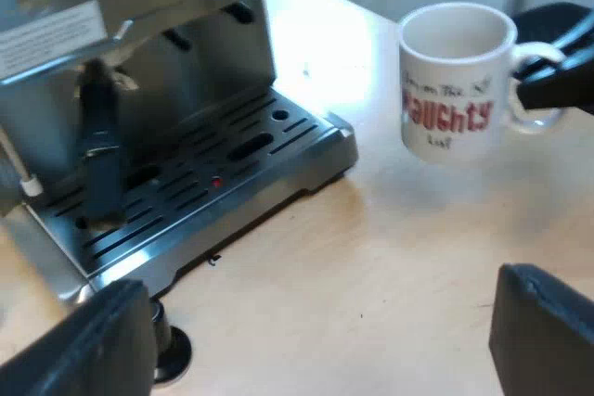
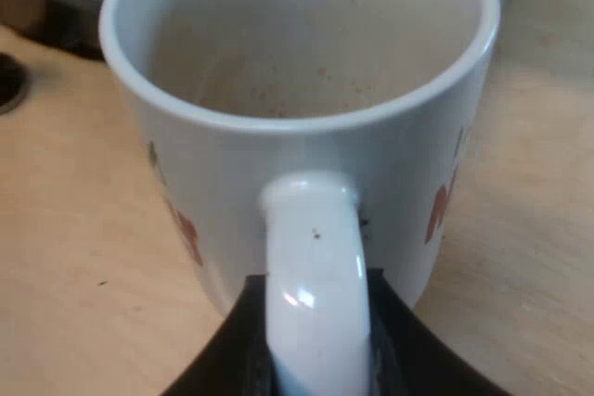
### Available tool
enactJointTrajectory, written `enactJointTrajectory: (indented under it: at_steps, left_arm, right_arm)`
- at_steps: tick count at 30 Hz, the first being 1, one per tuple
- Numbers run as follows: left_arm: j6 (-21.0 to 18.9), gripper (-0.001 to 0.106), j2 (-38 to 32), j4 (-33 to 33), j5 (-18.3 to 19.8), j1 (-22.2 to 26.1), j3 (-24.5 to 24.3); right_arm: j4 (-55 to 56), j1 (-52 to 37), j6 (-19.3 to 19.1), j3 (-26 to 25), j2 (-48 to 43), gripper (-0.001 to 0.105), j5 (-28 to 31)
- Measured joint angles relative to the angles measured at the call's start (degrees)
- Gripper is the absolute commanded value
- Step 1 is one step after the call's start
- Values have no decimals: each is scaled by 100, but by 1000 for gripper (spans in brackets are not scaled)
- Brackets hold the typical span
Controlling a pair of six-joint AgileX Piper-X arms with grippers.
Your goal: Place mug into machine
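Observation:
A white mug [image 1: 455, 81] with red lettering is over the wooden table, a short way from the espresso machine's [image 1: 121, 6] drip tray [image 1: 213, 173]. My right gripper [image 1: 557, 81] is shut on the mug's handle [image 2: 311, 257], with a black finger [image 2: 394, 340] on each side of it. The mug [image 2: 306, 71] is upright and looks empty inside. I cannot tell whether it rests on the table or hangs just above it. My left gripper [image 1: 316, 331] stands open over the bare table in front of the drip tray, holding nothing.
The slotted metal drip tray has a small red dot [image 1: 216, 181] on it. A dark upright piece [image 1: 97, 146] hangs at the machine's front above the tray. A coffee tamper sits on the light wooden table [image 1: 371, 257].

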Motion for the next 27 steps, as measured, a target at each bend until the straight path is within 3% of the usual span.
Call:
enactJointTrajectory:
  at_steps: [4,12,23,27]
  left_arm:
    - [-147,81,-106,-15,-304,0,230]
    - [-493,81,-106,-533,-318,0,756]
    - [-404,81,232,-1035,-617,17,837]
    - [-222,81,562,-1220,-620,326,837]
  right_arm:
    - [-31,354,121,-15,0,0,113]
    - [-216,409,175,-284,798,0,152]
    - [-1533,409,179,-841,2608,0,45]
    - [-1841,409,179,-1107,3066,0,45]
